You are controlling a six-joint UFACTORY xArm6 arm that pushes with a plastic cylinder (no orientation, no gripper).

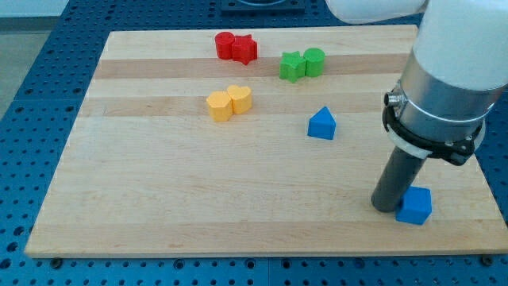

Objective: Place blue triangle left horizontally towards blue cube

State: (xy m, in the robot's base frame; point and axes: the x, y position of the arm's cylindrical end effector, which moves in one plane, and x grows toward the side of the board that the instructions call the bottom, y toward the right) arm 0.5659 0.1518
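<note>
The blue triangle (321, 124) lies on the wooden board (159, 199), right of the middle. The blue cube (414, 206) sits near the board's bottom right corner. My tip (385, 207) rests on the board right against the cube's left side, well below and to the right of the triangle. The arm's white and grey body (448, 71) fills the view's upper right.
Two red blocks (236, 47) sit together at the top middle. Two green blocks (302, 63) sit just right of them. Two yellow blocks (228, 102) sit left of the blue triangle. A blue perforated table (32, 87) surrounds the board.
</note>
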